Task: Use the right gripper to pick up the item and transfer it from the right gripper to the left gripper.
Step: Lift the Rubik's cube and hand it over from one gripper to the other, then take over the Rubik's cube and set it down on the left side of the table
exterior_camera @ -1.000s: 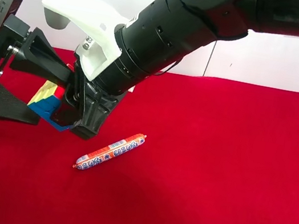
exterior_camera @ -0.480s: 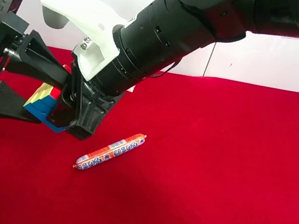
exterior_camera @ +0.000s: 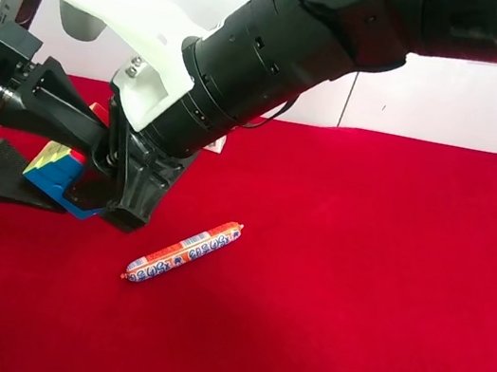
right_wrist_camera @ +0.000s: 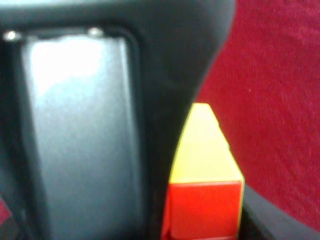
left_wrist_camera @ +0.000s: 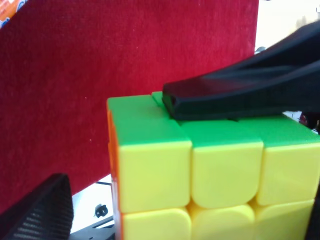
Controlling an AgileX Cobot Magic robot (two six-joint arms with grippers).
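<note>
The item, a puzzle cube (exterior_camera: 52,166) with yellow, pink-red and blue faces, is held above the red cloth by my right gripper (exterior_camera: 103,191), the thick black arm with white housing. The right gripper is shut on the cube. In the right wrist view the cube (right_wrist_camera: 206,185) shows yellow and red beside a grey finger pad (right_wrist_camera: 75,135). My left gripper (exterior_camera: 58,160), with the camera box on top, is open around the cube. In the left wrist view the cube (left_wrist_camera: 200,175) shows green and yellow faces. One black finger (left_wrist_camera: 240,95) lies over its green face; the other finger (left_wrist_camera: 40,212) stands apart.
An orange-red sausage stick (exterior_camera: 184,252) lies on the red cloth (exterior_camera: 355,292) to the right of the grippers. The cloth's far edge meets a white wall (exterior_camera: 457,98). A small white object (exterior_camera: 219,145) peeks from behind the right arm.
The right arm has carried the cube leftward in the exterior high view, deeper between the left gripper's open fingers. The sausage stick has not moved.
</note>
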